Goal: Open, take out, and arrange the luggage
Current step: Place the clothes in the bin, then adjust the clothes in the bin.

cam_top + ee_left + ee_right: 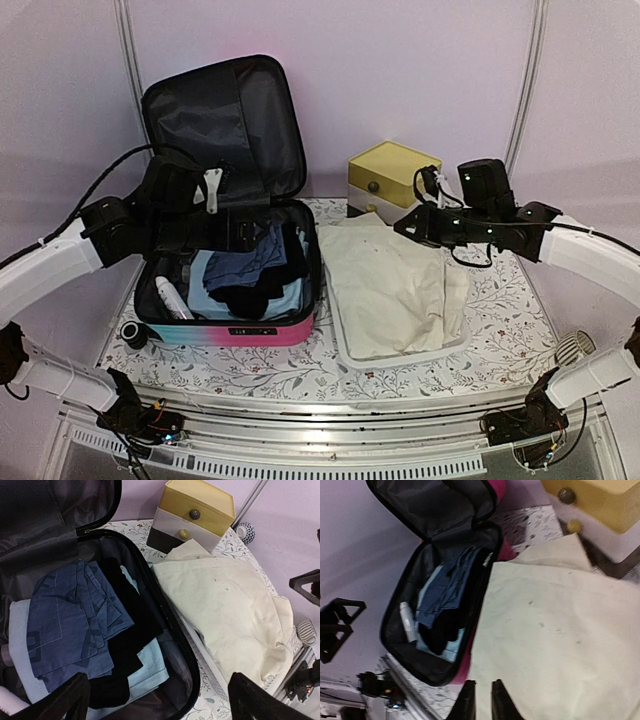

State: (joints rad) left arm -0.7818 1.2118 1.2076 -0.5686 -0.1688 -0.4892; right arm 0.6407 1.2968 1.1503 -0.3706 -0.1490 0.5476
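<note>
Left fingers (67, 700) stand wide apart and empty above the luggage (262, 333), which lies open at the left of the desk (300, 368), lid raised. Right fingers (468, 700) are nearly together with a slim gap, over the cream cloth (385, 285); contact cannot be confirmed.

Recommended: lower the left onto the blue garment (70, 625), pinch its top folds only, and lift clear of the rim.

Concealed: items beneath the clothing.
</note>
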